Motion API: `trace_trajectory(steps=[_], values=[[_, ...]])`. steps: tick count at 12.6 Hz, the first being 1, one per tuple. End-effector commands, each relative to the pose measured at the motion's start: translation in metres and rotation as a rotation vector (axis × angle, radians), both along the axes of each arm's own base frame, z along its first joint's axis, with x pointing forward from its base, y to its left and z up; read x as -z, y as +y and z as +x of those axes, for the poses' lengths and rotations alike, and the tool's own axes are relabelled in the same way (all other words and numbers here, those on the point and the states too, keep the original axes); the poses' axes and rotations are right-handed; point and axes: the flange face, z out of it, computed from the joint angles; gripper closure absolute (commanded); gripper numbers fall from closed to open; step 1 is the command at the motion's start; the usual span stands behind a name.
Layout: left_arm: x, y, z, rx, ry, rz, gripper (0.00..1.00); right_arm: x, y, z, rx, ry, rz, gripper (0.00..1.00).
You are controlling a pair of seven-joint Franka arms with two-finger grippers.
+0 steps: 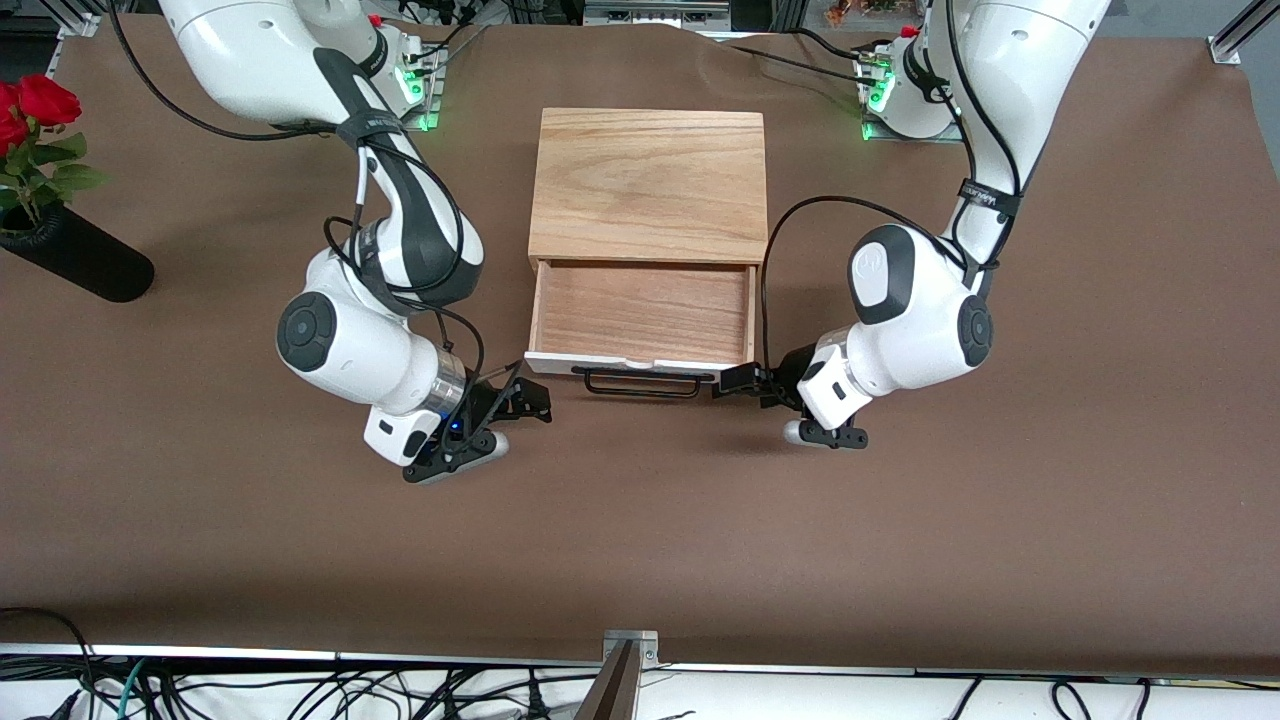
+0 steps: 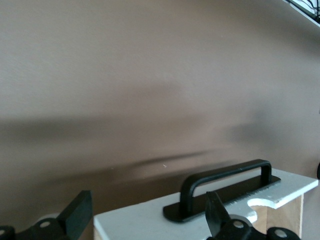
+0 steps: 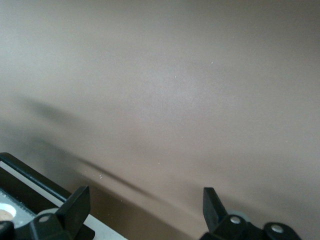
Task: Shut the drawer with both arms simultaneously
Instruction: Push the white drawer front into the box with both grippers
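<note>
A: Where's the drawer sitting rn?
B: The shallow light-wood drawer w/ white front panel (image 1: 640,362) is standing pulled out of the small oak box (image 1: 648,186), mid brown counter (image 1: 900,520). Its thin black wire handle (image 1: 642,384) is facing the front camera.
A: And the grippers?
B: Left gripper (image 1: 738,381) is hanging just beside the drawer's front corner, toward the left arm's end of the counter. Jaws are standing apart, one finger (image 2: 216,214) showing in front of the white panel near the handle (image 2: 226,180) in the left wrist view.
A: Right one?
B: Right gripper (image 1: 528,398) is hanging by the drawer's other front corner, toward the right arm's end. Jaws apart too, gripping nothing; panel edge (image 3: 30,197) is showing by one finger (image 3: 75,205).
</note>
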Motion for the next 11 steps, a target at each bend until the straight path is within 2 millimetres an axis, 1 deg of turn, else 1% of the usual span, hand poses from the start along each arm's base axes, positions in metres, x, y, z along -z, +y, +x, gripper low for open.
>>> trace_trajectory(steps=[1, 3, 4, 7, 11], values=[[-0.002, -0.009, 0.001, 0.007, -0.004, -0.019, 0.0, 0.003, 0.011, -0.003, -0.006, 0.013, 0.015, 0.0], [0.003, -0.015, -0.005, 0.023, 0.01, -0.018, 0.0, 0.006, 0.035, -0.016, -0.029, 0.03, 0.027, 0.0], [0.005, -0.015, -0.007, 0.028, 0.02, -0.017, 0.0, 0.011, 0.04, -0.018, -0.029, 0.04, 0.032, 0.0], [0.013, -0.015, -0.014, 0.046, 0.056, -0.015, 0.0, 0.019, 0.047, -0.027, -0.049, 0.085, 0.026, 0.0], [0.014, -0.017, -0.021, 0.112, 0.086, 0.015, 0.0, 0.03, 0.048, -0.037, -0.082, 0.166, 0.003, 0.0]])
